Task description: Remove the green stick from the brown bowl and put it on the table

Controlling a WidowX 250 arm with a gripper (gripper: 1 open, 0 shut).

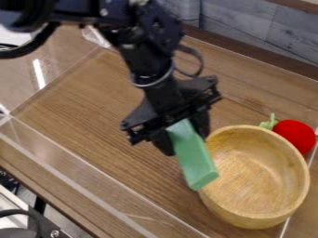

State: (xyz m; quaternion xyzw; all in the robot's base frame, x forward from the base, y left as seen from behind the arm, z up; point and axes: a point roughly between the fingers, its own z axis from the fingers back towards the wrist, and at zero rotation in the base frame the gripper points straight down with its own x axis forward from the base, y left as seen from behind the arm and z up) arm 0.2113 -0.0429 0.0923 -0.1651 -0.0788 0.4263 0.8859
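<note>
The green stick (194, 158) hangs tilted from my gripper (174, 130), which is shut on its upper end. Its lower end hovers over the left rim of the brown bowl (258, 178), a round tan wooden bowl at the lower right of the table (87, 102). The stick is clear of the bowl's inside and is not touching the table. My black arm reaches down from the upper left, and the fingers (203, 121) straddle the stick's top.
A red strawberry-like toy with green leaves (293, 132) lies just behind the bowl at the right. Low clear acrylic walls (74, 177) border the table along the front and left. Bare wood lies to the left of the bowl.
</note>
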